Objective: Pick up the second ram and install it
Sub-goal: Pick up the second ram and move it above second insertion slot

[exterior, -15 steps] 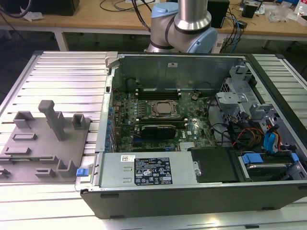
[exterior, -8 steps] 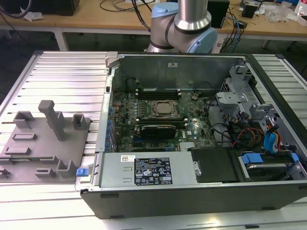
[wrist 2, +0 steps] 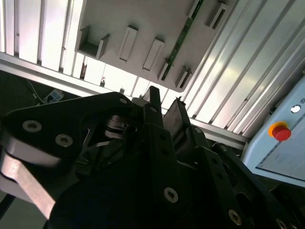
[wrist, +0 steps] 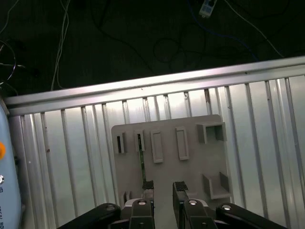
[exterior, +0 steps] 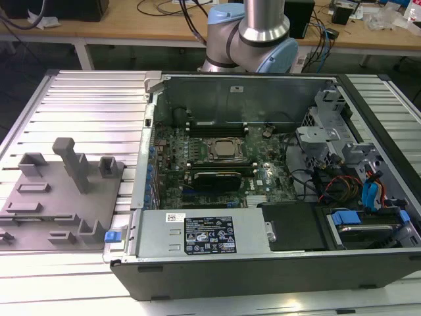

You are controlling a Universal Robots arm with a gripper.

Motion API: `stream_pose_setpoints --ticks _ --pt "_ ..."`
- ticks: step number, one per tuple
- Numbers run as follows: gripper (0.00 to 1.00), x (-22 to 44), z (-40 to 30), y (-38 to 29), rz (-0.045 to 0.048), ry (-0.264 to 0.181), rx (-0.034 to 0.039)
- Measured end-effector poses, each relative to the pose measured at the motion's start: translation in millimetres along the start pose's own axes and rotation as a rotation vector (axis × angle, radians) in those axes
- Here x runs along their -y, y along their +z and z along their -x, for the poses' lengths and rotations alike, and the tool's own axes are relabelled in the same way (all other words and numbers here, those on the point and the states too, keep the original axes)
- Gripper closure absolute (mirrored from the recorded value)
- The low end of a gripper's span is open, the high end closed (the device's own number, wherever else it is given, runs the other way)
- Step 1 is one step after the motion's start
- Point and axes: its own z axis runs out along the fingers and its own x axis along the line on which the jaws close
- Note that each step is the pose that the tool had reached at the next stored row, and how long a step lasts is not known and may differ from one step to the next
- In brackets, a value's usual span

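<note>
Ribbed aluminium slats make up the table (exterior: pixel 85 92), silver and glaring under the light. Past its edge, the first wrist view shows a dark floor (wrist: pixel 143 38) strewn with loose cables. On the slats lies a grey plastic plate (exterior: pixel 59 210) of slots and holders, at about nine o'clock from the open computer case (exterior: pixel 263 270) in the exterior view. Behind both, at twelve o'clock, stand the arm (exterior: pixel 253 29) and a wooden bench (exterior: pixel 131 20) (cluttered with wires). The ram (wrist: pixel 141 160) stands on edge in one slot of the plate, a thin green strip in both wrist views. The gripper (wrist: pixel 164 187) hangs over the plate with its fingers apart and nothing between them. In the first wrist view the strip lines up just beside one fingertip (wrist: pixel 147 185); whether they touch I cannot tell. In the second wrist view a red button (wrist 2: pixel 280 131) sits on a pale blue box (wrist 2: pixel 271 157) near the table.
</note>
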Motion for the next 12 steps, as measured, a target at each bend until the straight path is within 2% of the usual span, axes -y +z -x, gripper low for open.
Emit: stream_pose_setpoints --ticks 12 --pt "0.70 0.5 0.1 13.5 -0.0001 0.000 0.0001"
